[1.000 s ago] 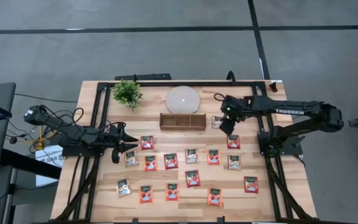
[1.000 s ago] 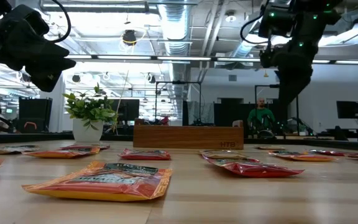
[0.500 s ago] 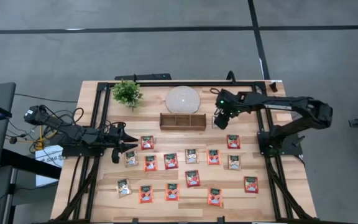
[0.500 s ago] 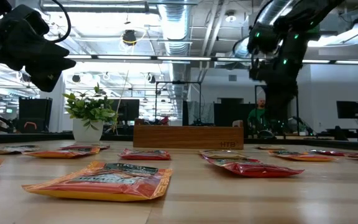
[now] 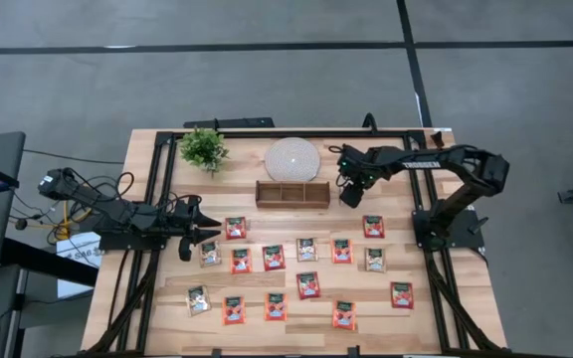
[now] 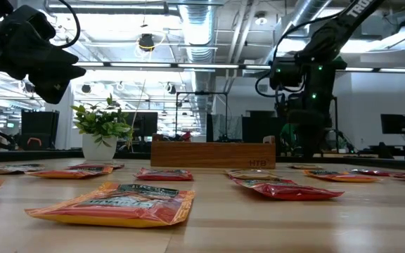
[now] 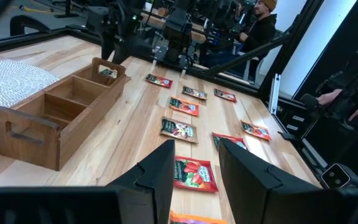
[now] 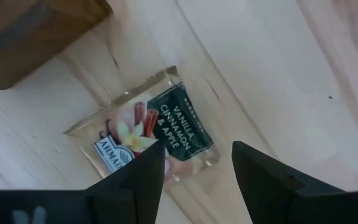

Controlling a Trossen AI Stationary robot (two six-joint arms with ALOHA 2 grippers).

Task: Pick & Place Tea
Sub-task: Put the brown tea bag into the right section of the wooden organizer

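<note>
Several small square tea sachets (image 5: pixel 307 285), mostly red-orange, lie flat in rows on the wooden table. A pale beige one with a dark green label (image 8: pixel 146 134) lies flat just beyond the right end of the wooden three-part tray (image 5: pixel 292 193). My right gripper (image 8: pixel 197 180) hangs open over this sachet, pointing steeply down, and it covers the sachet in the high view (image 5: pixel 347 193). I cannot tell whether a fingertip touches it. My left gripper (image 5: pixel 203 231) waits open and level at the table's left side.
A round white disc (image 5: pixel 292 159) lies behind the tray. A small potted plant (image 5: pixel 204 149) stands at the far left. Black frame rails (image 5: pixel 157 199) run along the table's sides. A person (image 7: pixel 260 25) sits in the room beyond the table.
My right gripper has come down and moved toward the table's left, to the beige sachet by the tray's right end, tipping more steeply downward. Its fingers have stayed open. The sachets have not moved.
</note>
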